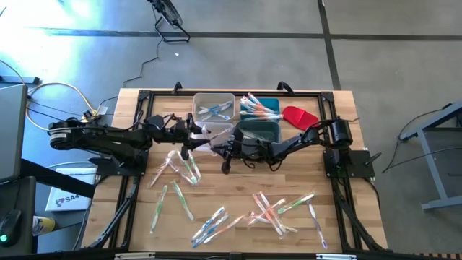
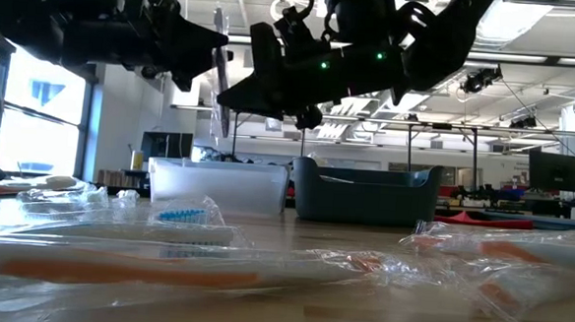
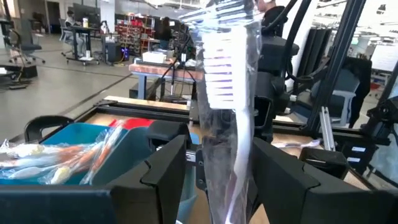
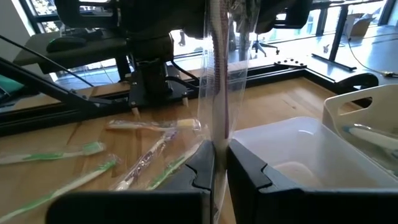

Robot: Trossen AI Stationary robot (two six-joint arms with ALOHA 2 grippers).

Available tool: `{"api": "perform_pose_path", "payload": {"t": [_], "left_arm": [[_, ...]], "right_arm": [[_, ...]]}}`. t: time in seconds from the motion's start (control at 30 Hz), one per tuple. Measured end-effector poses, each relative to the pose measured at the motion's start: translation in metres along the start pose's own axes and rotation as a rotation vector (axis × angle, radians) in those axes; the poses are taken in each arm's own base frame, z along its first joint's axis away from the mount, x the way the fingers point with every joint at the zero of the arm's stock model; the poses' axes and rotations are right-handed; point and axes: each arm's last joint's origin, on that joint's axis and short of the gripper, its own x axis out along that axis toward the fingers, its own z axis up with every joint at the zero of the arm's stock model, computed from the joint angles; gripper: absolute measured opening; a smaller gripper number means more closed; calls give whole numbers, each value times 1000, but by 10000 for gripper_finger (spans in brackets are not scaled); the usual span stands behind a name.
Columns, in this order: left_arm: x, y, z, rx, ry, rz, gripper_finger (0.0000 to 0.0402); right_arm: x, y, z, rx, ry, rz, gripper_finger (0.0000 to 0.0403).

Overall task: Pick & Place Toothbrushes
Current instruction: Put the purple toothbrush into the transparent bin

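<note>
Right claw (image 4: 219, 165): fingers pressed together, pinching 1 wrapped toothbrush (image 4: 219, 74) that stands upright between them, above the bench just beside the empty clear bin (image 4: 298, 155).

Left claw (image 3: 214, 168): fingers spread, 1 on each side of the same wrapped toothbrush, whose bristle head shows above them; not closed on it. The 2 claws meet over the middle of the bench (image 1: 238, 206), close to the bin cluster.

Step in hand, as judged: a hand-over or re-grip of 1 toothbrush in the air between the arms, ahead of dropping it into a bin.

Next move calls for: the left claw to close on the wrapper before the right lets go, or the right to carry on alone to a bin; which is meant cannot be told. The film wrapper looks slippery and loose, so a pinch on the handle itself would be safer.

Stock:
- clear bin at the rear (image 1: 214, 107), several toothbrushes inside;
- teal bin (image 1: 261, 108), several more;
- dark bin (image 1: 258, 130), contents unclear;
- loose toothbrushes (image 1: 271, 211), many, scattered across the near half of the bench;
- red piece (image 1: 298, 115), beside the teal bin.

Edges and room: the bins sit tight together, walls touching or nearly so, leaving little margin for the 2 arms crowded there. Open bench lies nearer the front edge, though littered.
</note>
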Motion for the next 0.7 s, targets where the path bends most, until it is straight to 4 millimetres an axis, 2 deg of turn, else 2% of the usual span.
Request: {"api": "perform_pose_path", "payload": {"t": [0.1,0.4,0.7], "left_arm": [[0,0,0,2,-4,0,157],[0,0,1,3,-9,0,75],[0,0,1,4,-10,-3,26]], "right_arm": [[0,0,0,0,0,-1,15],[0,-1,0,0,-1,-5,15],[0,-1,0,1,-1,-6,15]]}}
